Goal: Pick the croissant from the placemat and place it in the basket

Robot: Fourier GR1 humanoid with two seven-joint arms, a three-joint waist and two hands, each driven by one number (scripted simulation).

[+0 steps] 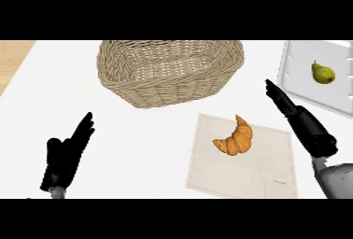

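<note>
Right at the lower edge, the grey right forearm [338,179] rises into view, its black right hand [303,123] stretched up and to the left with the fingers straight and close together, holding nothing. Its fingertips end near the lower left corner of a white tray [302,56]. Opposite, at the lower left, the left hand [63,158] rests upright on the white counter [138,140] with its fingers straight and pointing up and slightly right, also empty.

Between the two hands, nearer the right one, lies the pale placemat [241,177]. The croissant [236,137] sits on its upper half, curved, with one tip pointing up. It is just left of the right hand and not touched by it.

Farther back, above the mat and to its left, stands the woven basket [165,88] — well apart from both hands. On the tray at far right lies a green pear [322,73].
</note>
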